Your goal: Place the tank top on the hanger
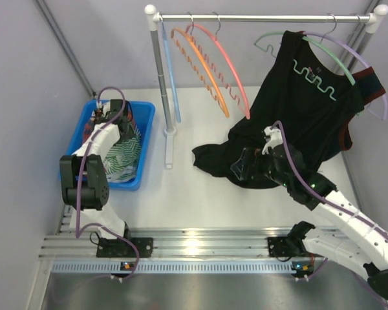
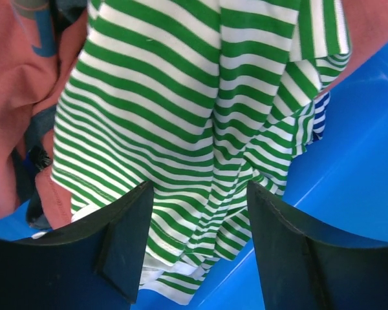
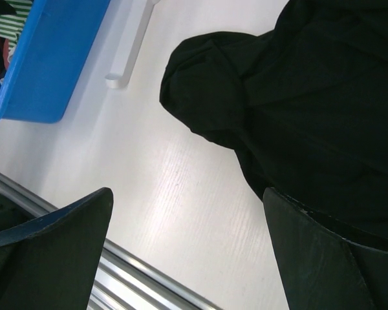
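Tank top point(image 2: 181, 97) cloth lies directly under the left gripper point(image 2: 200, 258), whose fingers stand apart astride its folds in the blue bin point(image 2: 362, 194). Pink hanger point(image 1: 236, 77) hangs on the rail point(image 1: 265, 18) well off to the right, nearer the right gripper point(image 3: 187, 248), likewise spread, beside the black garment point(image 3: 310, 97).

Seen from above, the left arm point(image 1: 97, 139) covers much of the top point(image 1: 126, 155) in the bin point(image 1: 147, 139). In the left wrist view the top runs off the upper edge. The left hand point(image 2: 199, 194) has its fingers cut by the bottom edge, and whether they touch cloth cannot be told. The black garment point(image 3: 310, 97) leaves the right wrist view at upper right.
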